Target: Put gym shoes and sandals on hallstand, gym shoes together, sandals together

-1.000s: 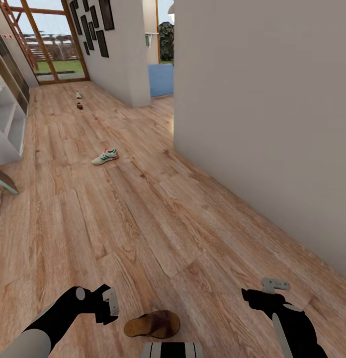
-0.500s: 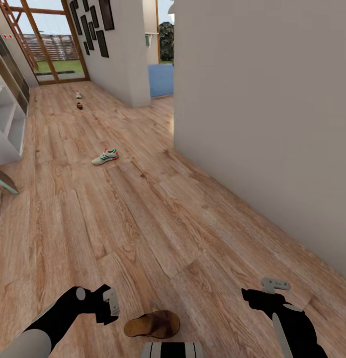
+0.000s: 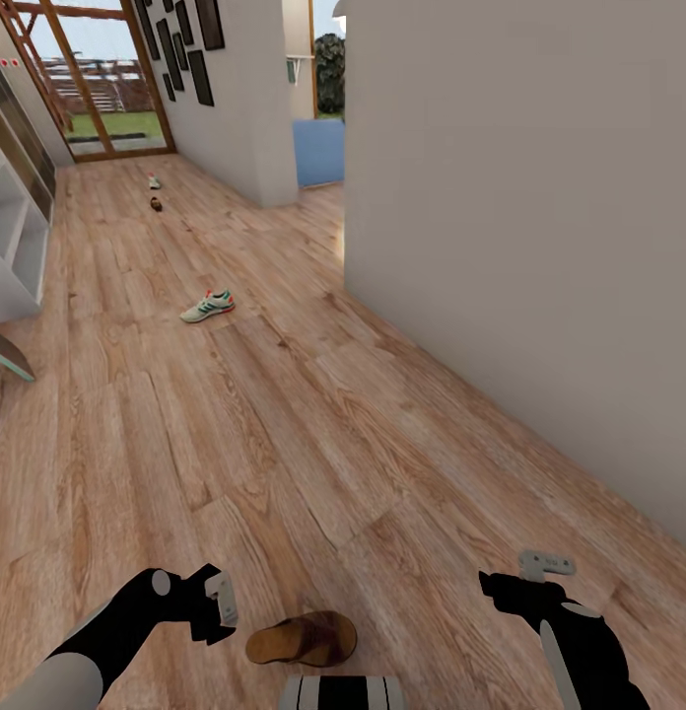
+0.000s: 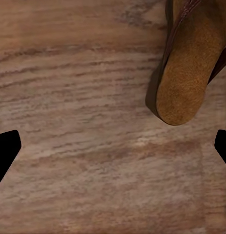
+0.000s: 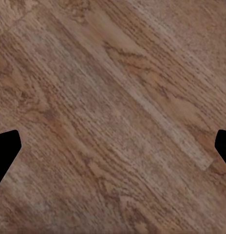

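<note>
Left gripper [image 3: 221, 599]: fingers spread wide, holding nothing, poised over the light brown wood-plank corridor floor [image 3: 284, 424]. A dark brown leather sandal with tan footbed [image 3: 302, 639] lies flat on the planks just beside these fingers, on their inner side, not touching; in the left wrist view its heel end [image 4: 183, 87] sits ahead of the open fingertips.

Right gripper [image 3: 546, 566]: fingers likewise wide apart, empty, bare planks [image 5: 113, 117] between them.

A white lace-up sneaker with green stripes [image 3: 207, 307] rests on the floor well ahead of both grippers. Two small shoes [image 3: 155, 192] lie farther down the corridor, too small to identify.
</note>
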Available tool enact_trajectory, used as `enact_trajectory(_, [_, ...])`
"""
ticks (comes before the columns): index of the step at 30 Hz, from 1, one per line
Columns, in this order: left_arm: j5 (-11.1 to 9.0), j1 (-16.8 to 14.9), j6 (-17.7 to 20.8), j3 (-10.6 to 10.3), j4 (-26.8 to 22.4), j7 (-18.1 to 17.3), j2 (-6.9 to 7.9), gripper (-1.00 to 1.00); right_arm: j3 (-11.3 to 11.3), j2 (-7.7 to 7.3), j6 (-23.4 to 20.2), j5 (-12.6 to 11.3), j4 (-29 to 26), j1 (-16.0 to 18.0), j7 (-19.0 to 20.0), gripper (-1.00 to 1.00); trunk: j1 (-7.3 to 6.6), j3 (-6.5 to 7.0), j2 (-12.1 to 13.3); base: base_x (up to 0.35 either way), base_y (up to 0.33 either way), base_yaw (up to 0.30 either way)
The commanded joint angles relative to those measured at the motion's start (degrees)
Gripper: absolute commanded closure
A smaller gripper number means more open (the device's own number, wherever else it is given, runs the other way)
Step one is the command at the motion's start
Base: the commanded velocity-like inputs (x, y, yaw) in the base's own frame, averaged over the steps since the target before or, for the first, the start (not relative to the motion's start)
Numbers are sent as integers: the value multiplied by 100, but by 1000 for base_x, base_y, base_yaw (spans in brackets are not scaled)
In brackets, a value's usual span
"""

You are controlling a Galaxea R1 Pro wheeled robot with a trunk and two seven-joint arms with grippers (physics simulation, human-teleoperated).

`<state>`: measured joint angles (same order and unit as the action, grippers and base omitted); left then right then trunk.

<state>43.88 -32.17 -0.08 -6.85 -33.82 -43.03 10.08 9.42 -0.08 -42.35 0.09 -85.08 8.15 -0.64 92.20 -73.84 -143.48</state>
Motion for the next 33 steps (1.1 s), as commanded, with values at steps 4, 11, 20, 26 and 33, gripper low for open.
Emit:
enact_trajectory(4, [24, 0, 0, -18, -11, -12, 3, -100, -1, -1, -28, 0, -7, 4, -7, -100, 9, -129, -8, 0, 0, 0])
enact_trajectory(11, [24, -3, 0, -18, -13, -12, 3, -100, -1, -1, -27, 0, -9, 3, -7, -100, 27, -349, -17, 0, 0, 0])
enact_trajectory(20, [24, -17, 0, -18, -19, -12, 12, -100, -1, -1, -27, 0, -9, 3, -7, -100, 50, -632, -29, 0, 0, 0])
enact_trajectory(26, [24, -32, 0, -12, -46, -12, 12, -100, -1, -1, -27, 0, -9, 2, -7, -100, 61, -733, -34, 0, 0, 0])
enact_trajectory(33, [24, -35, 0, -10, -367, -18, 12, -100, -1, -1, -27, 0, -9, 5, -7, -100, 61, -735, -34, 0, 0, 0])
